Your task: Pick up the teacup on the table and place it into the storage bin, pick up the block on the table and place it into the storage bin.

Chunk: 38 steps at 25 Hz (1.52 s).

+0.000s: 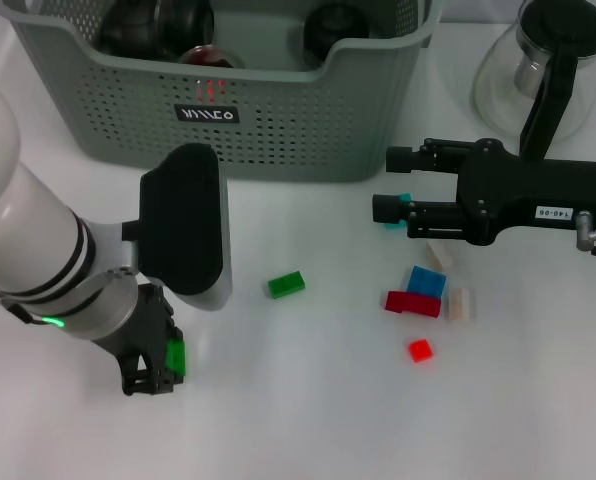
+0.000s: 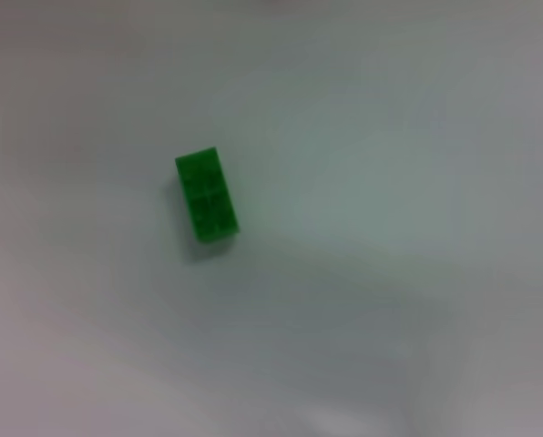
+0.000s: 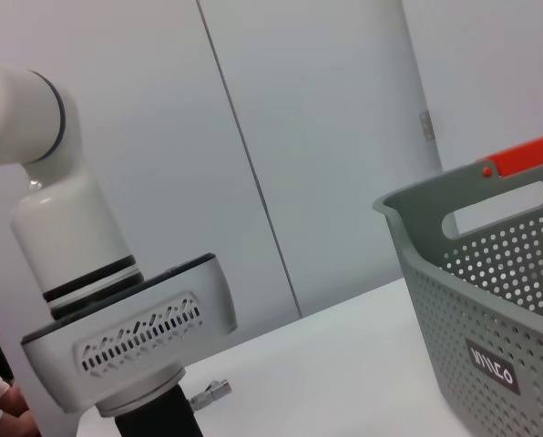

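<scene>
The left gripper is low at the table with a small green block at its fingertips; whether it is clamped is unclear. The block looks light, rigid and smooth, so pinch its long flat sides. The right gripper hovers open, well off to the side, near the storage bin.

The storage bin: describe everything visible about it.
The large grey-green plastic storage bin stands upright on the white table, at the far side ahead of the robot. Its walls are perforated with rows of small holes, its front rim dips in the middle, and a small black label with white lettering sits on the front wall. The right wrist view shows a slot handle near the rim. Dark rounded items lie inside. Neither claw touches it.
</scene>
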{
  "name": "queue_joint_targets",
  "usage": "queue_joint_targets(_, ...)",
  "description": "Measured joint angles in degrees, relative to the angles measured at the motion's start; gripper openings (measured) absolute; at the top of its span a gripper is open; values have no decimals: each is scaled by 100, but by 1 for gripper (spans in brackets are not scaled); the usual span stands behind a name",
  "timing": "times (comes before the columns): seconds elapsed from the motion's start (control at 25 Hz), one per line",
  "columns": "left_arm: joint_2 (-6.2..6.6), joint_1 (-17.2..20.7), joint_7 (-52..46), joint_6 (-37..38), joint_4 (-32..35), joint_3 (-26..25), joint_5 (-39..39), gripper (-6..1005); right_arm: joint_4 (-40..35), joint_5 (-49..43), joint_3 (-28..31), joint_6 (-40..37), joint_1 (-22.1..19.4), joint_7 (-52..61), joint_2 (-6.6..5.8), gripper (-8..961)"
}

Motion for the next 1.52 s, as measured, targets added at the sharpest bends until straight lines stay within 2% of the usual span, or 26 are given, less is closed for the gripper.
queue_joint_targets(0.12, -6, -8, -80, -3, 84, -119, -43, 404, 0, 0, -2, 0, -2, 0, 0, 761)
queue_joint_targets(0.24, -8, -163, -424, 24, 204, -681, -372, 404, 0, 0, -4, -7, -4, 0, 0, 760)
queue_joint_targets(0.32, 1, -417, -616, 215, 165, -1402, -862, 404, 0, 1, -8, -24, -4, 0, 0, 760)
queue_joint_targets(0.4, 28, -821, -586, 807, -166, -2624, -1716, 404, 0, -4, -12, -48, -4, 0, 0, 761)
queue_joint_targets(0.48, 119, -1346, -375, 1643, -862, -4081, -2601, 404, 0, -13, -13, -74, -4, 0, 0, 761)
queue_joint_targets(0.56, 326, -1812, -247, 2235, -1734, -5275, -3189, 404, 1, -19, -12, -79, -11, 0, 1, 761)
queue_joint_targets(0.6, 519, -2016, -209, 2419, -2290, -5867, -3490, 404, 0, -22, -10, -78, -18, 0, -2, 761)
queue_joint_targets(0.68, 976, -2218, -191, 2489, -3529, -6617, -4161, 404, 0, -28, -12, -81, -19, 0, -2, 761)
queue_joint_targets(0.76, 1463, -2326, -125, 2415, -4686, -6930, -4917, 404, 0, -36, -19, -88, -24, 0, -10, 761)
queue_joint_targets(0.88, 1851, -2435, -68, 2133, -5669, -7087, -5733, 404, 0, -42, -25, -81, -28, -11, -17, 761)
queue_joint_targets(0.96, 1870, -2618, -210, 1583, -5636, -7001, -5874, 404, 0, -43, -29, -20, -14, -9, -18, 761)
queue_joint_targets(1.0, 1870, -2618, -210, 1583, -5636, -7001, -5874, 404, -1, -43, -31, 26, -1, -2, -18, 761)
queue_joint_targets(1.04, 1882, -2734, -336, 1218, -5334, -6820, -5724, 405, 0, -46, -39, 68, 17, 8, -19, 761)
queue_joint_targets(1.16, 1977, -3093, -765, 263, -4611, -6201, -5118, 405, -28, -53, -149, 92, 48, 35, -23, 761)
queue_joint_targets(1.28, 2077, -3557, -1269, -711, -4413, -5510, -4141, 405, -62, -54, -265, 65, 69, 52, -21, 761)
queue_joint_targets(1.36, 2038, -3818, -1647, -1409, -4354, -5117, -3306, 405, -65, -53, -302, 66, 93, 53, -19, 761)
queue_joint_targets(1.44, 1818, -4062, -1947, -2105, -4289, -4700, -2313, 405, -65, -54, -315, 71, 106, 53, -18, 760)
queue_joint_targets(1.52, 1580, -4240, -2069, -2473, -4319, -4380, -1465, 405, -65, -53, -316, 67, 110, 53, -20, 760)
